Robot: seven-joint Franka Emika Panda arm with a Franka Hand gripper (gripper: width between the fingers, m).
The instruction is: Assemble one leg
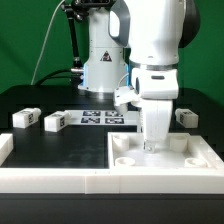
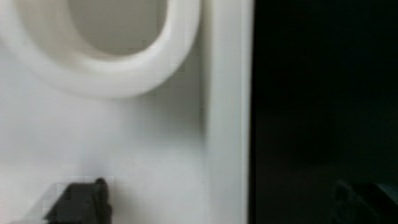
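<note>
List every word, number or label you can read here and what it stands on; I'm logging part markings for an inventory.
No readable words, numbers or brand marks in either view.
On the thin flat white marker board: black-and-white square tag patterns only, no letters.
On the small white stubby plastic legs: tag marks, too small to read.
On the white robot arm: no lettering visible.

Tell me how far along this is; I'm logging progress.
Done: no leg fitted; visible corner holes of the large white square plastic panel look empty. In hand: the end effector is down at that panel, grip unclear. Left: small white tagged leg blocks lie loose on the black table.
</note>
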